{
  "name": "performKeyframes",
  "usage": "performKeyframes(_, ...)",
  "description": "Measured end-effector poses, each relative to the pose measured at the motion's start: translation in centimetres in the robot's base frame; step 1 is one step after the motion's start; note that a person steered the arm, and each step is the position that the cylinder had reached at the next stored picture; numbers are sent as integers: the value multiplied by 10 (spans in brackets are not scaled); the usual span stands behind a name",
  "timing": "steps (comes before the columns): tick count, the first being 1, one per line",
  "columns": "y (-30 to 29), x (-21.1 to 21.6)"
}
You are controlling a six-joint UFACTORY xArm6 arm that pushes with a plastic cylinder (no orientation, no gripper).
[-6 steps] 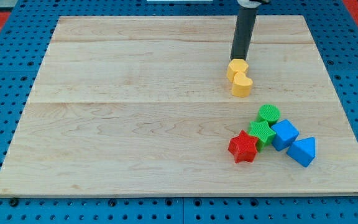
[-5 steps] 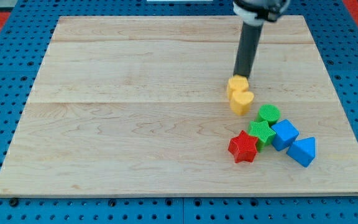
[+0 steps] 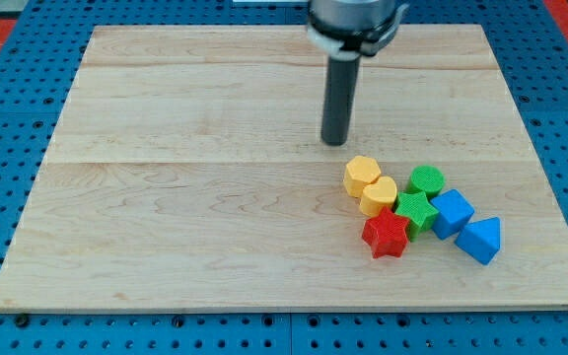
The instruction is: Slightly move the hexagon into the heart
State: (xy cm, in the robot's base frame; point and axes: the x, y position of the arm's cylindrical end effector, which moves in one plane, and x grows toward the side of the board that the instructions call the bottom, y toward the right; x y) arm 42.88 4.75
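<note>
The yellow hexagon (image 3: 361, 174) lies right of the board's middle, touching the yellow heart (image 3: 379, 195) just below and right of it. The heart touches the red star (image 3: 386, 234) and sits against the green star (image 3: 416, 210). My tip (image 3: 334, 142) is on the board above and slightly left of the hexagon, a short gap away from it and not touching it.
A green cylinder (image 3: 425, 180), a blue cube (image 3: 452, 213) and a blue triangular block (image 3: 480, 240) cluster at the right with the stars. The wooden board (image 3: 185, 197) lies on a blue pegboard.
The hexagon and heart have been pushed down toward the view's bottom and a little left, up against the star cluster. My tip has since drawn back up and to the left of them.
</note>
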Motion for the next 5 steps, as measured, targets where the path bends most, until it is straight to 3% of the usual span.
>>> performKeyframes(2, 36, 48)
performKeyframes(5, 43, 55)
